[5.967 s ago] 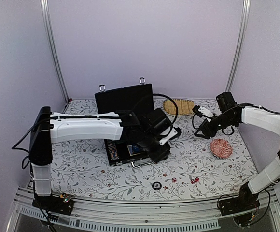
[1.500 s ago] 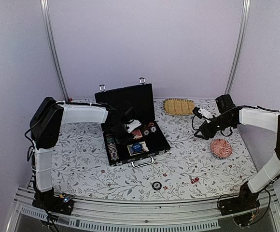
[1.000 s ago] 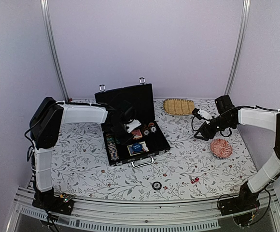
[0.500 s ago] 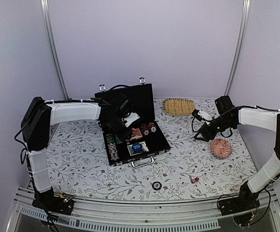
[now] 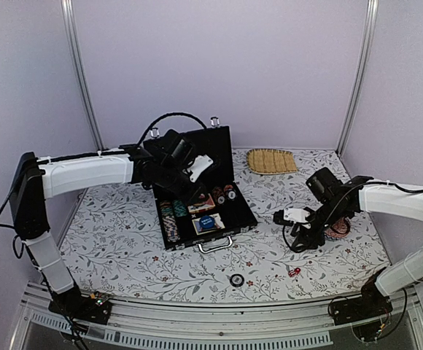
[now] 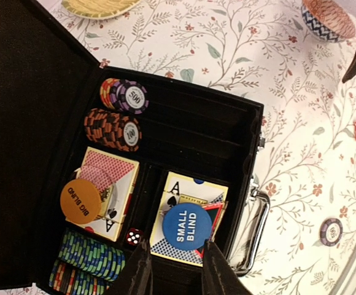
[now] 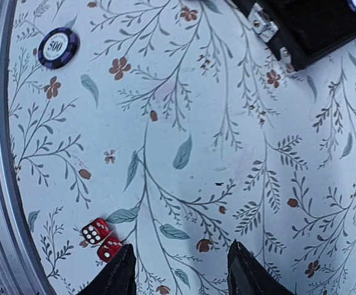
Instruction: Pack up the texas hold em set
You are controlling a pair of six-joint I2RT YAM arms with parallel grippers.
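Left wrist: recorded left end effector (image 6: 175, 271) open, fingers apart with nothing between, poised over the open briefcase (image 6: 30, 153). Logged inside it chip rows (image 6: 113, 126), two card decks (image 6: 107, 184), an orange disc (image 6: 84, 201) on one, a blue disc (image 6: 187, 225) on the other, a red die (image 6: 132, 236) at the gap between the decks. Right wrist: recorded right end effector (image 7: 181, 270) open and empty above the surface (image 7: 184, 123); noted two red dice (image 7: 102, 239) touching each other near one finger, and a loose chip (image 7: 58, 47) well apart. Top: found briefcase mid-surface with lid upright, loose chip and dice in front of it.
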